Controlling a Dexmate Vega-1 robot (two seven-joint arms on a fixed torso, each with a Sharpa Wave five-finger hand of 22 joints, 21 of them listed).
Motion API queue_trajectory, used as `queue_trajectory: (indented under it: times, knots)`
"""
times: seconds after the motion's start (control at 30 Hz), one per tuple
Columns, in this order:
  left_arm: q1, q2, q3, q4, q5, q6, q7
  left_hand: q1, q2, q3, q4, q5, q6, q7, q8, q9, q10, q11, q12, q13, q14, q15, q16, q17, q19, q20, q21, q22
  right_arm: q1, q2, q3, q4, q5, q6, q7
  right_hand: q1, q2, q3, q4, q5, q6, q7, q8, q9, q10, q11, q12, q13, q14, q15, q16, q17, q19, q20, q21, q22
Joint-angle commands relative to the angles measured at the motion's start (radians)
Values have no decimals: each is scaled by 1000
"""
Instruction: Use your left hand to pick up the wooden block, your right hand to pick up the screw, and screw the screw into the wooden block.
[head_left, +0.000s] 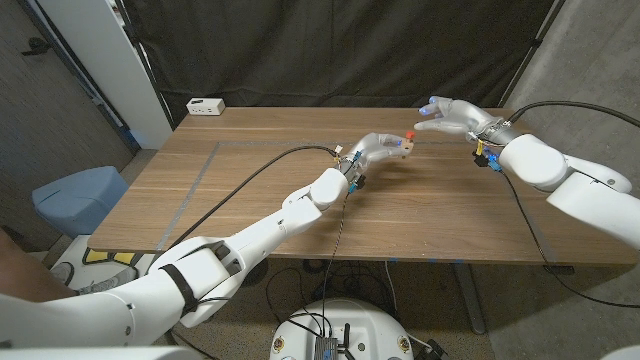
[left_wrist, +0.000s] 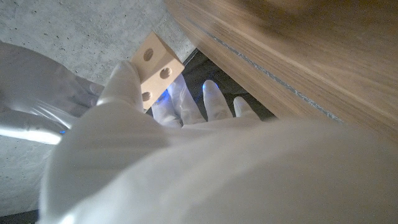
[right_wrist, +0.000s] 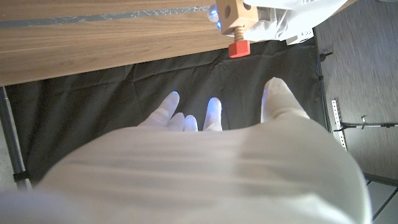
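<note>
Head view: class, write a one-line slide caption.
Left robot hand holds the wooden block with a red-headed screw in it; right robot hand open alongside.

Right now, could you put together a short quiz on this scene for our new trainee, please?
1. True or false: the wooden block lies on the table.
2. Which hand holds the block? A) left hand B) right hand C) neither
3. Fill in: the red-headed screw sits in the ____.

Key
1. False; the block is held above the table.
2. A; the right hand is open and apart from the block.
3. Block; the right wrist view shows the red head against the wood.
</note>
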Motion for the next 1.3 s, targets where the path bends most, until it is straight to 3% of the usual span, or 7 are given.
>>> queue_trajectory:
  times: [0.03, 0.37, 0.57, 0.93, 1.3]
  knots:
    - [-7, 5, 9, 7, 24, -18, 17, 53, 52, 2, 2, 3, 57, 24, 8, 4, 10, 0, 7, 1, 10, -104, -3, 2, 8, -1, 2, 3, 59, -82, 0, -19, 24, -54, 138, 23, 0, 5, -7, 8, 3, -19, -3, 1, -15, -6, -2, 1, -15, 1, -2, 0, 1, 9, -3, 1]
    - [-6, 8, 10, 5, 36, -21, 27, 54, 52, 2, 2, 3, 57, 24, 8, 4, 9, 0, 6, 2, 11, -104, -3, 2, 10, -4, 3, 3, 123, -149, -18, -36, 33, -104, 230, 56, 1, 19, -13, 7, 17, -47, -5, 2, -28, -39, 0, 1, -21, 1, -1, -1, -4, 22, -2, 1]
    - [-9, 7, 12, 14, 42, -26, 30, 54, 52, 2, 2, 3, 56, 23, 7, 4, 10, 0, 5, 2, 12, -104, -3, 3, 10, -3, 3, 3, 192, -183, -59, -42, 24, -134, 311, 77, -4, 27, -11, 3, -15, -72, -26, 3, -65, -55, -4, 0, -54, 9, -8, -1, -37, 34, -9, 2]
    - [-15, 5, 15, 25, 50, -35, 33, 56, 52, 1, 2, 3, 57, 22, 7, 4, 8, 0, 3, 2, 11, -105, -4, 3, 11, -3, 3, 3, 293, -193, -126, -39, -20, -148, 402, 96, -1, 35, -10, 0, -19, -100, -33, 5, -95, -73, -5, 0, -72, 13, -7, -1, -55, 42, -8, 2]
    - [-21, -1, 21, 40, 58, -48, 37, 55, 53, 1, 3, 3, 58, 23, 6, 5, 8, 0, 2, 2, 11, -104, -4, 3, 10, -3, 3, 3, 424, -171, -215, -30, -108, -156, 544, 126, 2, 49, -14, 0, -16, -135, -36, 7, -108, -95, -2, -1, -82, 23, -4, 0, -63, 48, -5, 3]
